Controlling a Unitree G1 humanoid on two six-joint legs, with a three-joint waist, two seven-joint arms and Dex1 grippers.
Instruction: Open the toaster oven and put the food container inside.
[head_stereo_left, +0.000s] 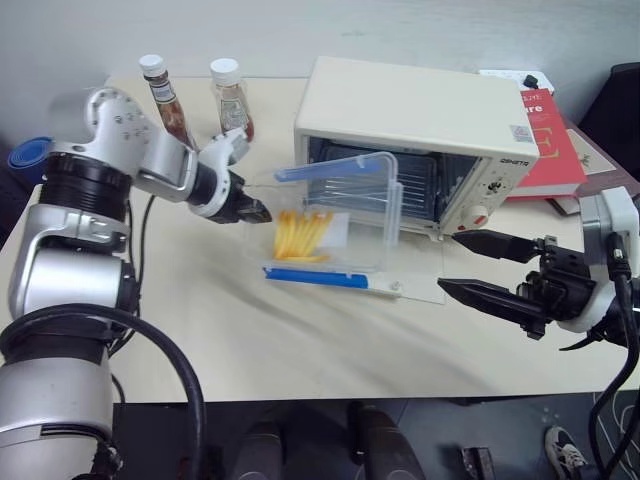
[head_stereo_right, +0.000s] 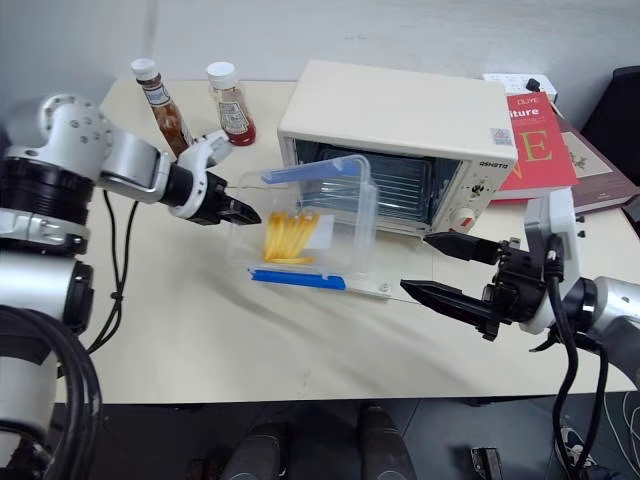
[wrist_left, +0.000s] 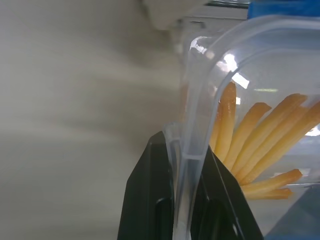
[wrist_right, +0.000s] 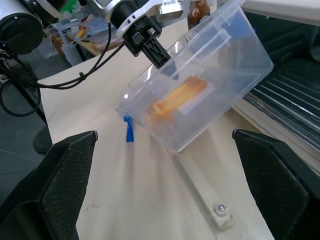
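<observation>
The cream-white toaster oven (head_stereo_left: 420, 115) stands at the back of the table with its glass door (head_stereo_left: 418, 272) dropped flat in front of it. The wire rack shows inside. My left gripper (head_stereo_left: 255, 212) is shut on the left rim of the food container (head_stereo_left: 330, 225), a clear box with blue clips and yellow-orange sticks. The box hangs tilted just above the lowered door, before the oven's mouth. In the left wrist view the black fingers (wrist_left: 150, 200) pinch the container's clear wall (wrist_left: 210, 90). My right gripper (head_stereo_left: 448, 262) stands open and holds nothing, to the right of the door.
Two sauce bottles (head_stereo_left: 165, 100) (head_stereo_left: 232, 95) stand behind my left arm at the table's back left. A red book (head_stereo_left: 550, 140) lies to the right of the oven. Bare table (head_stereo_left: 250, 330) stretches along the front edge.
</observation>
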